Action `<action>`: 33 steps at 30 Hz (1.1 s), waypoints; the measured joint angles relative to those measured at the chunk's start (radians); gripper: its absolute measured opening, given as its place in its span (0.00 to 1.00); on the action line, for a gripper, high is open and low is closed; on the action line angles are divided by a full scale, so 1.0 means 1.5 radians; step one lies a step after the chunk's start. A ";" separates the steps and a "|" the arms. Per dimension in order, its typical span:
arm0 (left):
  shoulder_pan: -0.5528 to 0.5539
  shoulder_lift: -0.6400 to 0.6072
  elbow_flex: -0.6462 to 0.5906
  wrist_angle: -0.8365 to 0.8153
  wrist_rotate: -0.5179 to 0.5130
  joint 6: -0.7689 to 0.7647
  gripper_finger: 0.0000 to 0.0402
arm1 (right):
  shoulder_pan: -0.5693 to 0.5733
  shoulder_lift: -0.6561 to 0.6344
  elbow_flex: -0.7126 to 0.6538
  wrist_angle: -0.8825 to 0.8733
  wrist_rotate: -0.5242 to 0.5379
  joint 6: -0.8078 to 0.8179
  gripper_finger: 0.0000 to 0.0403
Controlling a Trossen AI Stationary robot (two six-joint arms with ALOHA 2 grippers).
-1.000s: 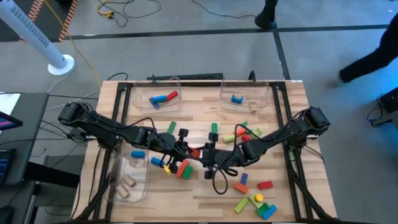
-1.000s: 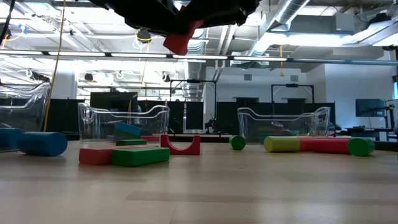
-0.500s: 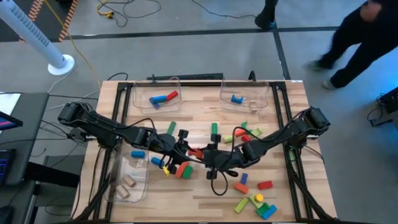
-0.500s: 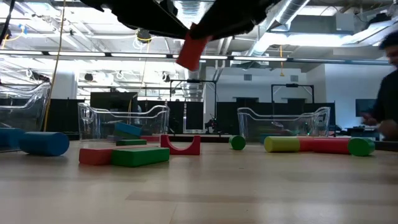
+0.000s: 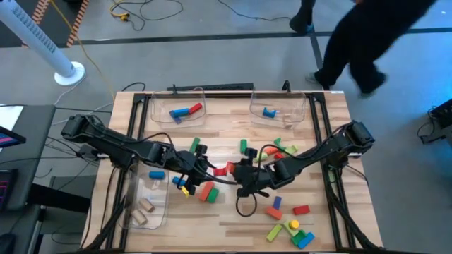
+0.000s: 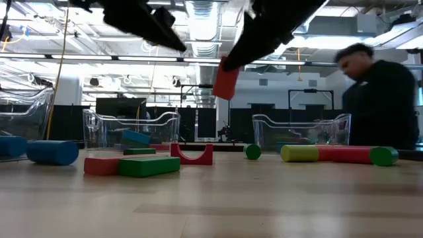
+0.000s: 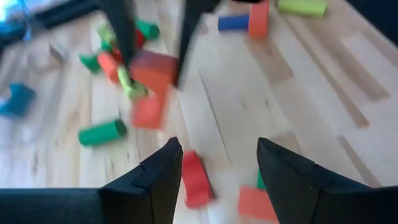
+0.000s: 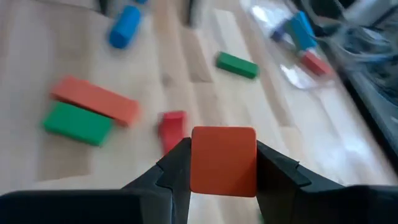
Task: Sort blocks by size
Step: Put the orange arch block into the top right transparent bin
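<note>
The wooden worktop [image 5: 233, 219] stood in an open workshop, a person passing beyond its far edge, with the blocks [image 5: 286, 229] strewn across its middle and near right corner and a few in the clear bins [image 5: 176, 106] along the far edge. The right gripper [image 8: 222, 163], raised over the worktop's middle, was clamped on the flat sides of a red block [image 8: 223, 160], which looked light, rigid and smooth. The left gripper [image 7: 219, 165] hovered close beside it, fingers apart and empty.

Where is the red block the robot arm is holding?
The red block is pinched in the right gripper, up in the air over the middle of the table, beside the open left gripper.
</note>
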 joint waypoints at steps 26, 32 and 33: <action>-0.072 -0.004 -0.217 0.302 -0.014 -0.046 0.50 | -0.249 -0.211 0.000 -0.337 0.045 0.065 0.40; -0.091 -0.004 -0.247 0.357 -0.010 -0.057 0.50 | -0.332 -0.225 0.000 -0.377 -0.001 0.065 0.40; -0.094 -0.005 -0.248 0.364 -0.009 -0.057 0.50 | -0.345 -0.224 0.000 -0.383 -0.008 0.064 0.40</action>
